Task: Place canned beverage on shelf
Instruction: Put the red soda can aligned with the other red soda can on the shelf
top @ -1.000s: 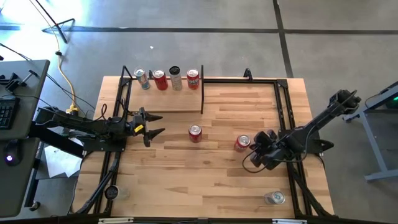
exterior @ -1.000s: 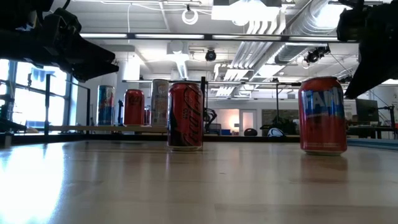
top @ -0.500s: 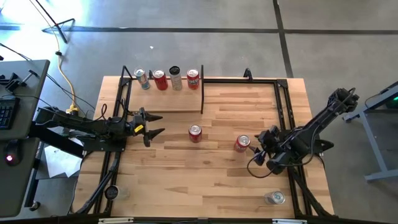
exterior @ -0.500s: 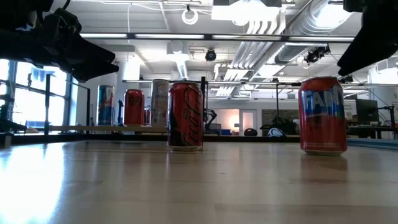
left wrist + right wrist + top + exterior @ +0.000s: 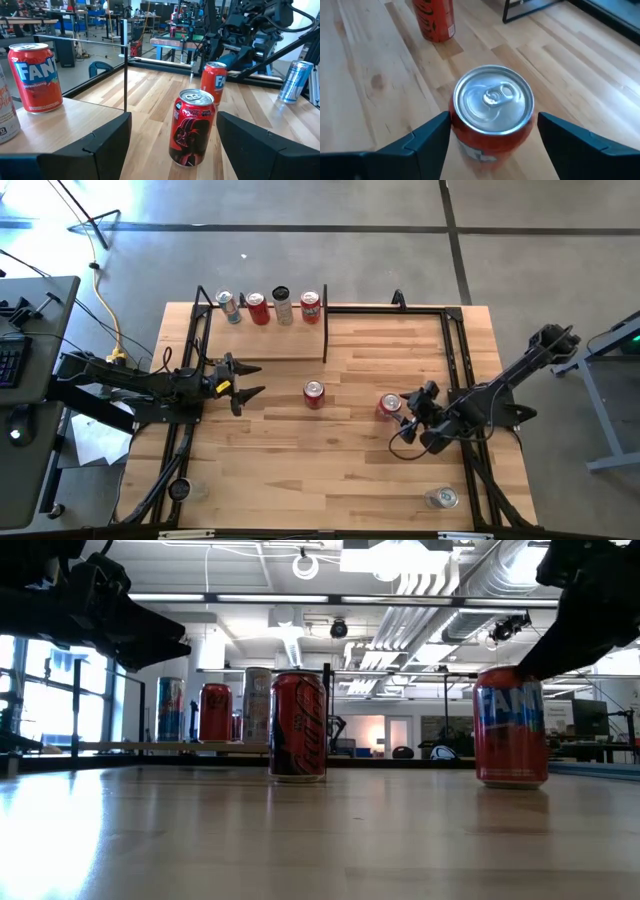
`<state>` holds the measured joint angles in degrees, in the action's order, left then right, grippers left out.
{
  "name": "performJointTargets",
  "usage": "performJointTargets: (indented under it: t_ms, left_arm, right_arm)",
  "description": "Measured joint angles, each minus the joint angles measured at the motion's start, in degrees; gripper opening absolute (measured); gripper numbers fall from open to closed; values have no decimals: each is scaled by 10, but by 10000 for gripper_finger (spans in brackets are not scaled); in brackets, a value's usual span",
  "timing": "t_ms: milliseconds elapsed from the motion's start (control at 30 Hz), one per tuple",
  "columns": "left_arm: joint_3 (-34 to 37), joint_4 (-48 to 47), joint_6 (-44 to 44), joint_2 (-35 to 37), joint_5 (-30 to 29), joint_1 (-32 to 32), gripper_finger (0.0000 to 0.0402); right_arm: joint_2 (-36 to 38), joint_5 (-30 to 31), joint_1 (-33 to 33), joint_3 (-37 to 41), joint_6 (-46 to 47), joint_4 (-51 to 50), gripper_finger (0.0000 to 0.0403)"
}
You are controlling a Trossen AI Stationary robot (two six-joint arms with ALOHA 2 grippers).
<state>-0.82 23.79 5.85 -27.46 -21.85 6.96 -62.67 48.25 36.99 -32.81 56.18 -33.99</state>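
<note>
A red Fanta can (image 5: 389, 406) stands upright on its base on the planked table, right of centre. My right gripper (image 5: 412, 412) is open over it, slanting down, one finger on each side of the can's top (image 5: 492, 100). A dark red can (image 5: 314, 393) stands at mid table. My left gripper (image 5: 248, 380) waits open and level to its left, pointing at it. The shelf (image 5: 265, 340), a pale board with black uprights at the far left, carries several upright cans along its far edge (image 5: 265, 307). My right gripper stands open around the upper part of the Fanta can. One finger (image 5: 430, 137) lies close beside the can's side wall (image 5: 454, 127); whether it touches, I cannot tell. The fingers slant down from the table's right side. The can stands upright on the table.
A silver can (image 5: 441, 498) stands near the table's near right corner. Black frame rails (image 5: 460, 360) run along the table's right and far sides. Bare wood lies between the two red cans and toward the near edge.
My right gripper has opened, tipped up closer to level and come toward the table's left, over the Fanta can. Its fingers now straddle the can's top. In the low view the can has shifted slightly.
</note>
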Motion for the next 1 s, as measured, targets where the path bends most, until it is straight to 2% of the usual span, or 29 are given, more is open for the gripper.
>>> performJointTargets:
  t_ms: [233, 700, 1000]
  left_arm:
    - [0, 0, 0, 0, 0, 0, 279]
    - [0, 0, 0, 0, 0, 0, 279]
    - [0, 0, 0, 0, 1, 0, 279]
  right_arm:
    - [0, 16, -27, 3, -58, 45, 284]
    - [0, -33, -81, 3, -87, 56, 283]
    - [1, -53, -101, 2, -89, 65, 245]
